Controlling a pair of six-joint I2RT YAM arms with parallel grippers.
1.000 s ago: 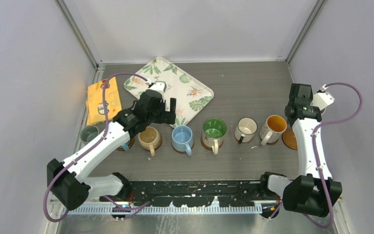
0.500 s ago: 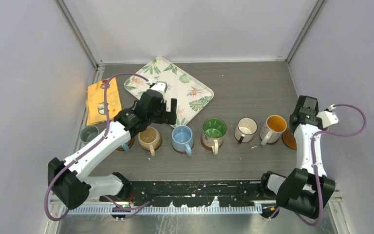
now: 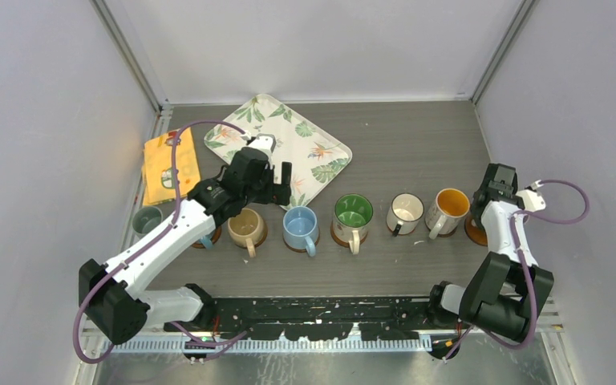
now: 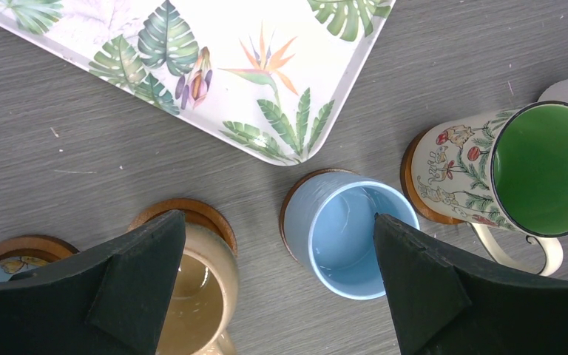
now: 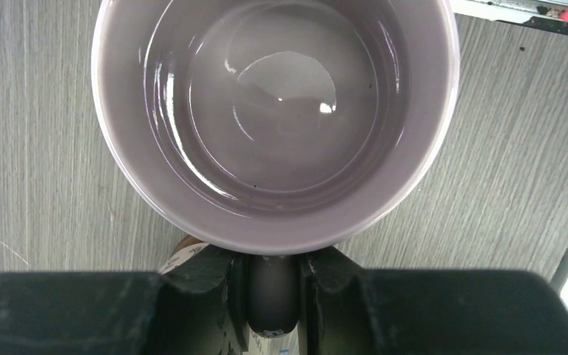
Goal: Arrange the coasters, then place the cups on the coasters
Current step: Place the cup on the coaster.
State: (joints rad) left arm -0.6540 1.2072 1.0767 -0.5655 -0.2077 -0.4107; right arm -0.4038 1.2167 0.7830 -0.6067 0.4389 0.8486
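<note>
My right gripper (image 5: 272,290) is shut on the dark handle of a mauve cup (image 5: 274,118), which hangs upright over the table. In the top view this gripper (image 3: 497,186) sits just behind a bare orange-brown coaster (image 3: 473,231) at the right end of the row, and the arm hides the cup. My left gripper (image 4: 279,222) stands wide open and empty above the tan cup (image 4: 192,296) and the light blue cup (image 4: 355,240), each on a coaster (image 4: 192,211). The green-inside cup (image 3: 353,212), cream cup (image 3: 406,212) and orange-inside cup (image 3: 451,210) continue the row.
A leaf-patterned rectangular tray (image 3: 321,156) lies behind the row. The yellow cloth (image 3: 160,164) is at the back left, with a grey cup (image 3: 146,218) in front of it by the left wall. The right wall runs close beside the right arm.
My right arm has drawn back toward the near edge with the mauve cup, coming down beside the bare coaster. The left arm has stayed still.
</note>
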